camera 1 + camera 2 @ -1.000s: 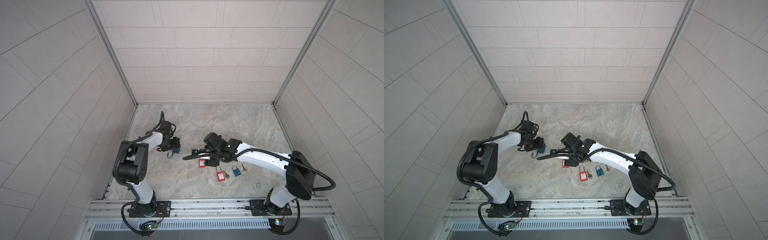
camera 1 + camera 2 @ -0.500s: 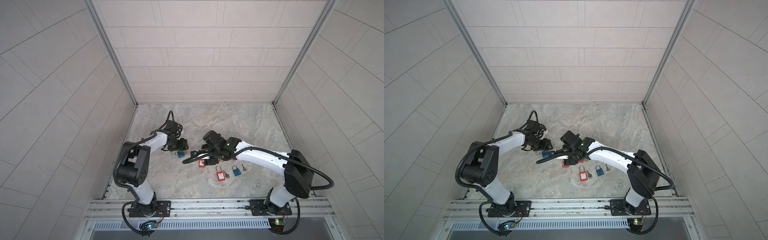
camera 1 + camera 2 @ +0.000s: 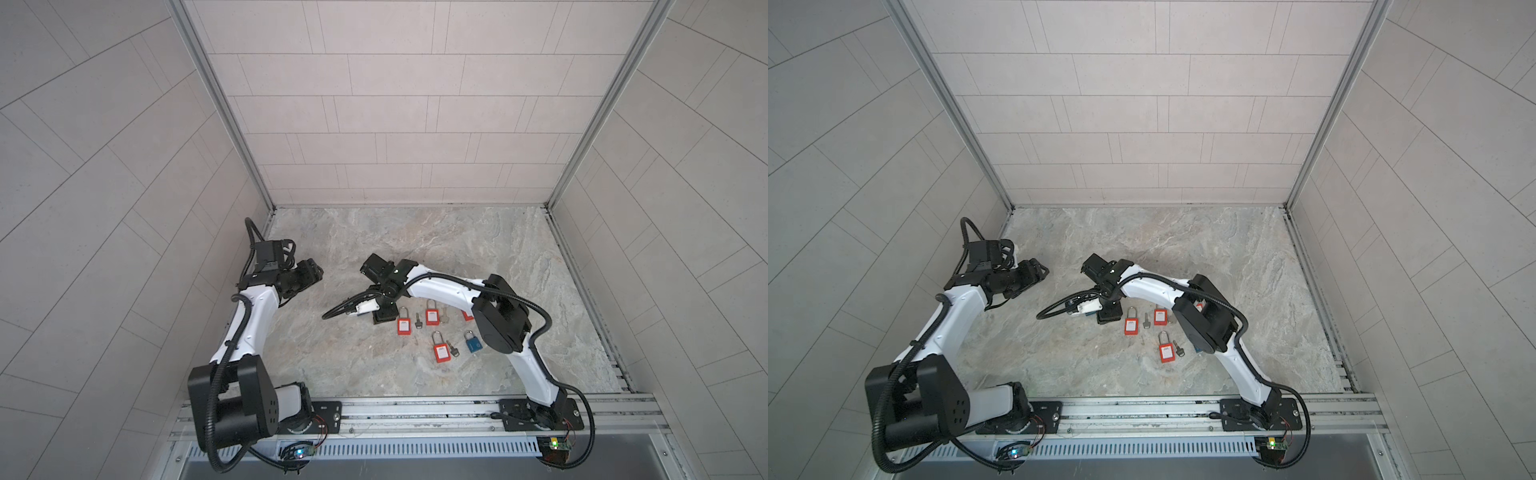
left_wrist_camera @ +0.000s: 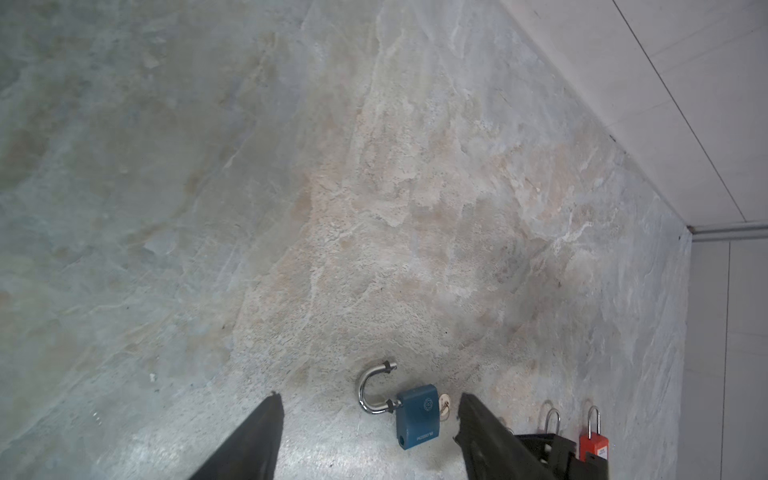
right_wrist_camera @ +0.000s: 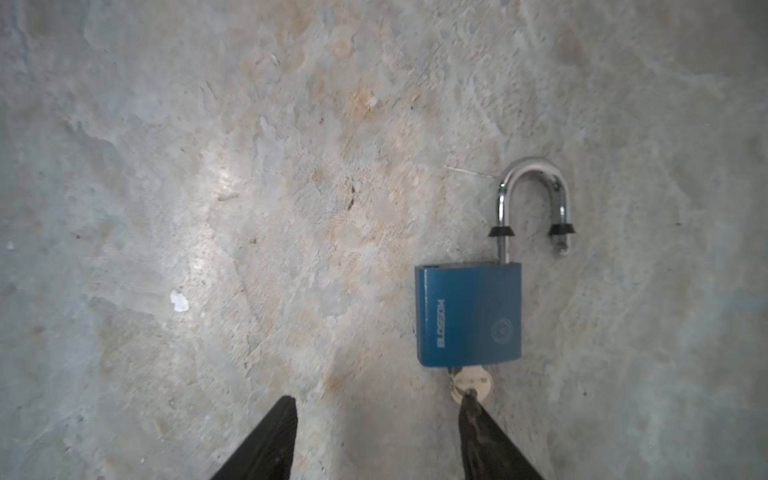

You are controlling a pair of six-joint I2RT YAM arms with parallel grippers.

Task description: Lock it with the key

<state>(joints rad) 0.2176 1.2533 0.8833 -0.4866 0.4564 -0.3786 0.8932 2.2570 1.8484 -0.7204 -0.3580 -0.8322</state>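
Marble-patterned stone counter (image 3: 415, 249) in both top views: left claw (image 3: 316, 271) spread, empty, well apart from right claw (image 3: 382, 320). Left wrist: blue metal padlock (image 4: 415, 419) flat on counter, shackle (image 4: 370, 390) open, silver key (image 4: 444, 405) inserted. Right wrist: right claw spread, empty, one fingertip (image 5: 471, 401) touching key.

The small blue metal padlock (image 5: 467, 316) has the word BLOSSOM in pale letters along its side. Next to it is a round stamp, too faint to read. The red plastic padlocks (image 3: 404, 326) have white labels, too small to read.
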